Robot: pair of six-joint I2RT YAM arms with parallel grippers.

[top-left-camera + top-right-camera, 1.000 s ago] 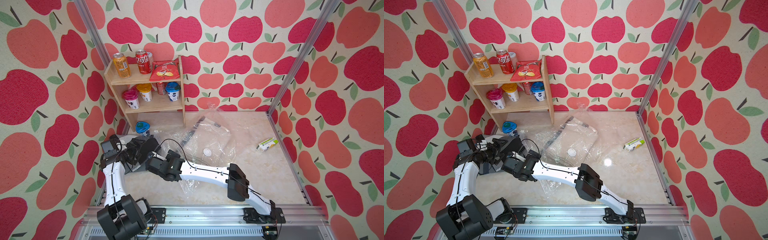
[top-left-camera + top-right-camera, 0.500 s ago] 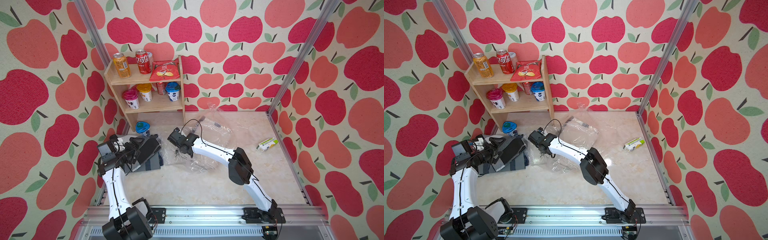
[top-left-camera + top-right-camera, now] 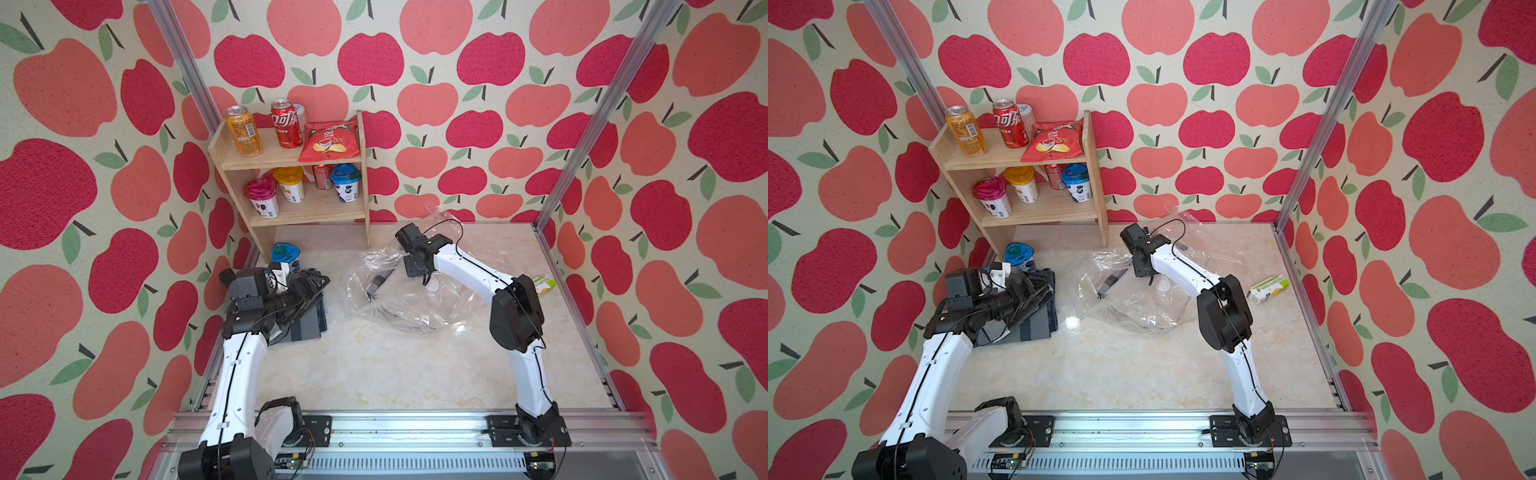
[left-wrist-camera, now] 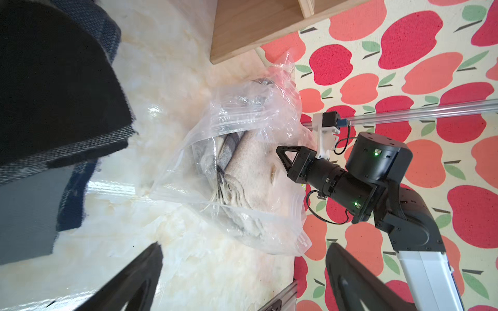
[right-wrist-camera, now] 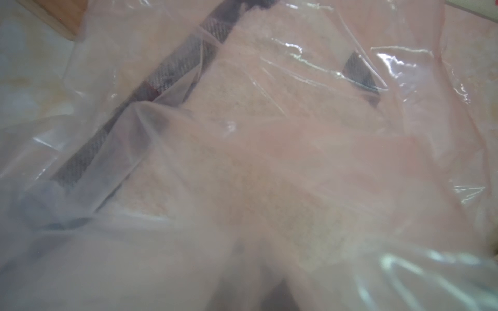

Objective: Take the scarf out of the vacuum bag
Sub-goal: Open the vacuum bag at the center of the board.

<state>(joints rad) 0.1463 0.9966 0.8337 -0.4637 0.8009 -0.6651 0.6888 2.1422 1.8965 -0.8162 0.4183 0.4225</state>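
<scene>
The marble-patterned bench carries the vacuum bag at its middle. The bag is a large, clear, crinkled plastic sack, rumpled and partly raised, with one corner standing up toward the back wall. Inside it lies the scarf, beige with a grey checked border and a fringe, showing through the film.

At the bench's left side, apart from the bag, is a dark grey-and-navy folded cloth. The left end effector hangs over it, spread wide.

The right end effector points down onto the bag, its fingers pressed together and pinching the film, which bunches toward them. The round white valve cap sits just beside its tip.
</scene>
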